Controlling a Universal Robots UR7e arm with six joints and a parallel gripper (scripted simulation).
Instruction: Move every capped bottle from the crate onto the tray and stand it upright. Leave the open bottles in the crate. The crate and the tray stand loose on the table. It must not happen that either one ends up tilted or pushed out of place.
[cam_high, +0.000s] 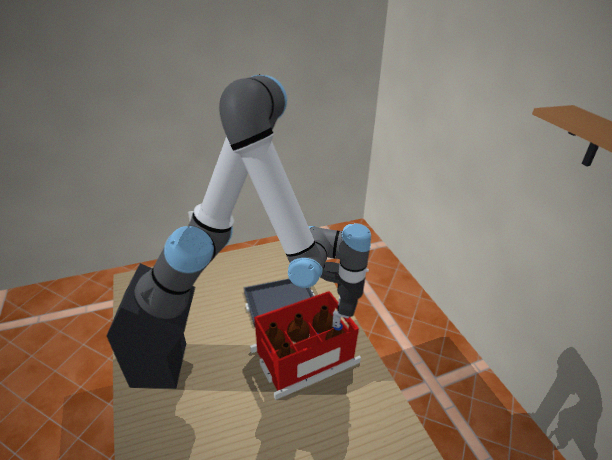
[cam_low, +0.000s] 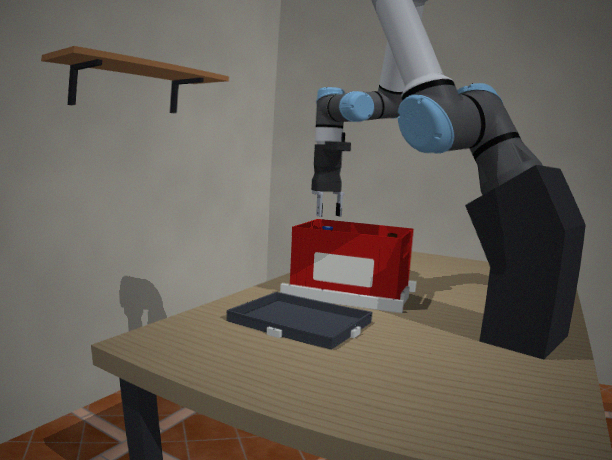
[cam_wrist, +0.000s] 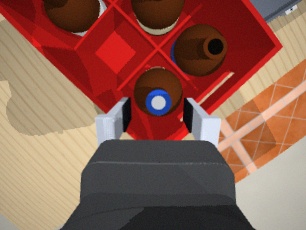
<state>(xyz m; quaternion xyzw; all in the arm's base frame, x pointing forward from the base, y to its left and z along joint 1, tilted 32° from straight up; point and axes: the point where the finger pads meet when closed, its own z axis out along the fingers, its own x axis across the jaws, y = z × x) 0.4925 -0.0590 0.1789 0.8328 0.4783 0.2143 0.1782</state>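
Note:
The red crate (cam_high: 345, 347) (cam_low: 301, 260) stands upright on the table. One bottle with a blue cap (cam_high: 338, 329) (cam_low: 327, 228) (cam_wrist: 158, 102) stands in its corner compartment. Several open brown bottles stand in the other compartments, one (cam_wrist: 192, 52) right beside the capped one. One compartment (cam_wrist: 116, 52) beside the capped bottle is empty. My gripper (cam_low: 329, 215) (cam_wrist: 157, 108) is open and points down above the capped bottle. In the wrist view the cap lies between the fingers, slightly ahead of their middle line; nothing is held. The dark tray (cam_high: 280, 300) (cam_low: 300, 319) is empty.
White rails (cam_high: 320, 377) (cam_low: 340, 297) run along the crate's base. Small white blocks (cam_low: 274, 332) sit at the tray's edges. The crate's high walls and inner dividers surround the bottles. The tray lies close beside the crate. A wall shelf (cam_high: 575, 120) (cam_low: 135, 65) is far off.

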